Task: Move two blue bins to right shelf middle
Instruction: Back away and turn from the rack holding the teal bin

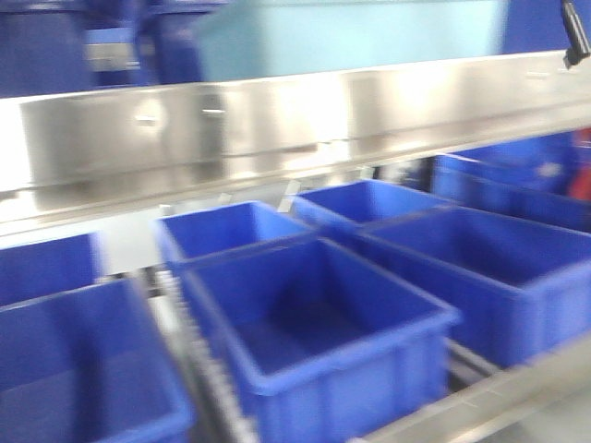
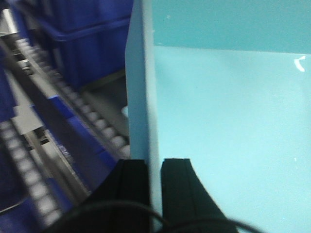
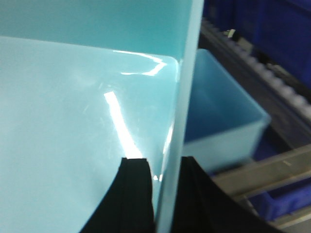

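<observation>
A pale blue bin [image 1: 351, 37] rests on the upper shelf behind the steel beam, blurred in the front view. My left gripper [image 2: 154, 165] is shut on another pale blue bin's left wall [image 2: 143, 97], one finger inside and one outside; the bin's smooth floor [image 2: 228, 121] fills the right part of the left wrist view. My right gripper [image 3: 165, 165] is shut on the bin's right wall [image 3: 187, 73], above its glossy floor [image 3: 73, 121]. The first bin [image 3: 218, 116] sits lower, just outside that wall, next to a roller track. I cannot tell whether the two bins touch.
A steel shelf beam [image 1: 277, 120] crosses the front view. Several dark blue bins [image 1: 323, 332] fill the roller shelf below it, behind a front rail [image 1: 499, 397]. Roller tracks [image 2: 97, 121] and more dark blue bins [image 2: 82, 43] lie left of the held bin.
</observation>
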`<control>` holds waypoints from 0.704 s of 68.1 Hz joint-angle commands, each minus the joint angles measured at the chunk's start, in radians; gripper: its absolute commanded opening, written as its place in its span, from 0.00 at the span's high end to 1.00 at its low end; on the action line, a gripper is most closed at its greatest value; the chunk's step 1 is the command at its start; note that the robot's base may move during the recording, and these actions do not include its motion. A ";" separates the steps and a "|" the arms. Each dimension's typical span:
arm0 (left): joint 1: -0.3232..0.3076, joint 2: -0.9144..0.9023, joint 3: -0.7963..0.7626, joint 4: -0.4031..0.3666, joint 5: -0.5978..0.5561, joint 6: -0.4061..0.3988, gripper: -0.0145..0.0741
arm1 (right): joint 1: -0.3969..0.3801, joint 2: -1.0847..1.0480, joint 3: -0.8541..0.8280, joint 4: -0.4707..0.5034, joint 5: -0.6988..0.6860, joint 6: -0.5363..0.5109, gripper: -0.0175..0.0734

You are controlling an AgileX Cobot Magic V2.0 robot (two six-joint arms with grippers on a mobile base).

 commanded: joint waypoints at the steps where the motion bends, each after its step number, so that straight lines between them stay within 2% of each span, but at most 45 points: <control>1: -0.005 -0.014 -0.016 -0.042 -0.049 -0.003 0.96 | -0.004 -0.010 -0.007 -0.015 -0.043 -0.014 0.98; 48: -0.005 -0.014 -0.016 -0.042 -0.049 -0.003 0.96 | -0.004 -0.010 -0.007 -0.015 -0.043 -0.014 0.98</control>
